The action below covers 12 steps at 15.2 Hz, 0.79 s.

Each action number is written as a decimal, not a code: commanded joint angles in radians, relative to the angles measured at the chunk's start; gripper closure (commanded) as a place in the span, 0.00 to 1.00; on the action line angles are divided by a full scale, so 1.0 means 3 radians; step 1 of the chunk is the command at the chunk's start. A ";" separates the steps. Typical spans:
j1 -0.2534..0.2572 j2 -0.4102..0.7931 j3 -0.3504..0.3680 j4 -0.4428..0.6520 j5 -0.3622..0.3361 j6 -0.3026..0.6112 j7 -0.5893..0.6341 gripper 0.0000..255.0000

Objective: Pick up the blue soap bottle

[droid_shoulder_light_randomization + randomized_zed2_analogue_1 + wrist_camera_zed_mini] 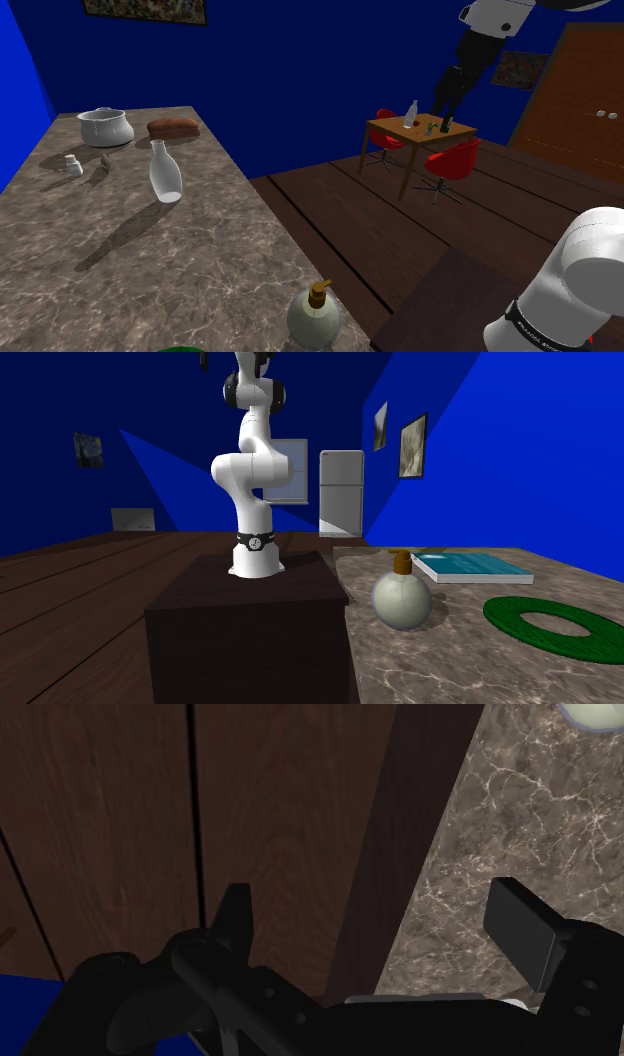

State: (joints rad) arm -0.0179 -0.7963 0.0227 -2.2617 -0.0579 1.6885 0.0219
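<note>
Fingers (525,929): apart, empty, above tabletop (500,824) edge.
Soap bottle (313,318): grey-green, round, well apart from fingers.
Risk: round body can slip out if gripped off-centre.

Nothing is showing clearly enough to be read. The black band (535,332) around the foot of the arm (585,270) is carrying a short row of small white marks in the shoulder view. In the second exterior view the same band is showing one small white mark at its front. In both views the marks are coming out too small to tell whether they are letters, a brand or a sign.
</note>
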 commanded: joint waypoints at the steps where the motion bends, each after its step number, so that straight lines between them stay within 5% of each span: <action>1: 0.0000 0.0000 0.0000 0.0000 0.0000 0.0000 0.0000 0.00; 12: 0.0186 0.0231 0.0607 -0.0616 0.0342 0.0592 0.0695 0.00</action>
State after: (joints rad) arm 0.0326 -0.7411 0.1866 -2.4364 0.0346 1.8482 0.2093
